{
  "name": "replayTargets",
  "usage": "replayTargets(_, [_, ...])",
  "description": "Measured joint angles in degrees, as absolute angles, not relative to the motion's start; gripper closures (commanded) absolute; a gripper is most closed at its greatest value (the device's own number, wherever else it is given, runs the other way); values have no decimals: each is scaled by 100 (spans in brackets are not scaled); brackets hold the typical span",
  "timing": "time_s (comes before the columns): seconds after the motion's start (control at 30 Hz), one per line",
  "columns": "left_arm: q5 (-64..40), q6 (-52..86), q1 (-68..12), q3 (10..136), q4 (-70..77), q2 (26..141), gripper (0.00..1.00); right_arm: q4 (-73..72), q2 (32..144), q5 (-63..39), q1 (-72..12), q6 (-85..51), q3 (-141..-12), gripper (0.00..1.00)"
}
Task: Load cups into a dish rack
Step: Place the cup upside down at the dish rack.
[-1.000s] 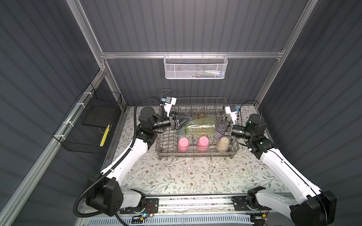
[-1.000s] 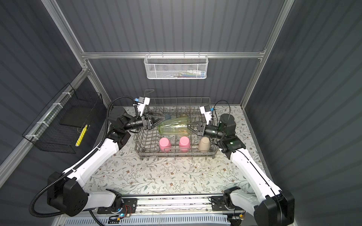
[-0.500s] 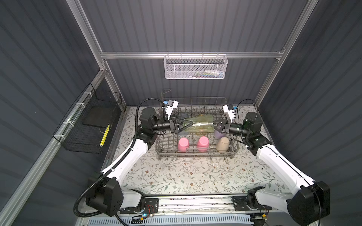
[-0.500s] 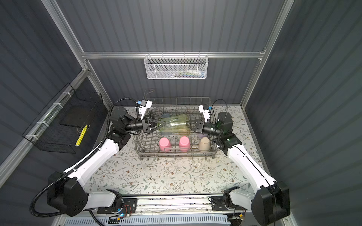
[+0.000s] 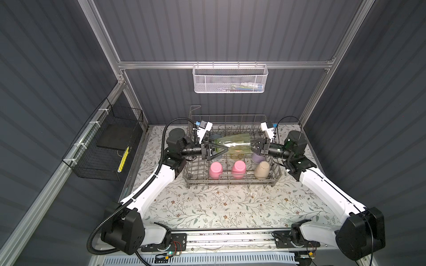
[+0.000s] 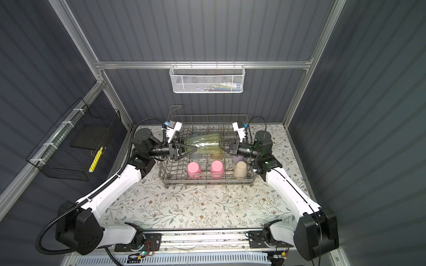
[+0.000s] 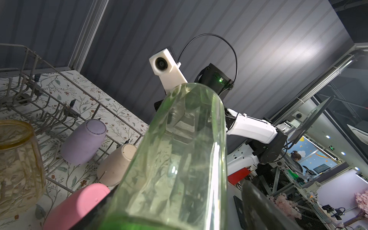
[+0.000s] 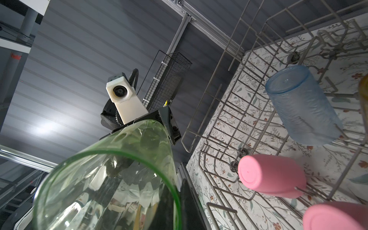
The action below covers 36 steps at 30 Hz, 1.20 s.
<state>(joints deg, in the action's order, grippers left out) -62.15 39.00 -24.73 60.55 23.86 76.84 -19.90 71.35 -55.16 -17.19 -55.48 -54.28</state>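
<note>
- Advancing since a second ago, the left end effector [image 5: 221, 149] now straddles the base of the green cup [image 5: 235, 144], jaws apart.
- Clamped on that cup's rim, the right end effector [image 5: 255, 147] holds it on its side between both.
- Below them, the dish rack [image 5: 230, 182] on the bench [image 5: 230, 207] holds pink cups [image 5: 215, 170], a beige cup [image 5: 261, 170] and a lavender cup [image 5: 257, 157], bottom-up.

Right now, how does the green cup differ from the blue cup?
The green cup lies sideways in the air above the dish rack; the blue cup sits in the rack, base up. The green cup is pinched at its rim by the right gripper, with the open fingers of the left gripper around its other end; no gripper is on the blue cup. Both are tall, translucent and handleless.
</note>
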Motion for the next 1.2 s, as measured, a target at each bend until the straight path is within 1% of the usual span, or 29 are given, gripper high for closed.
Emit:
replayTargets(0.2, [-6217,3900,-2534,6055,2412,7684,20,-2071,7148,-5596,-1719,-5623,-5428,100])
replayTargets(0.47, [-6204,3909,-2585,6040,2547,7686,18,-2191,7170,-5660,-1723,-5660,-5428,100])
replayTargets(1.03, [-6195,3920,-2596,6020,2644,7607,18,-2117,7039,-5638,-1723,-5610,-5426,100])
replayTargets(1.2, [-6195,3920,-2596,5951,2644,7561,16,-2053,6989,-5636,-1717,-5594,-5408,100])
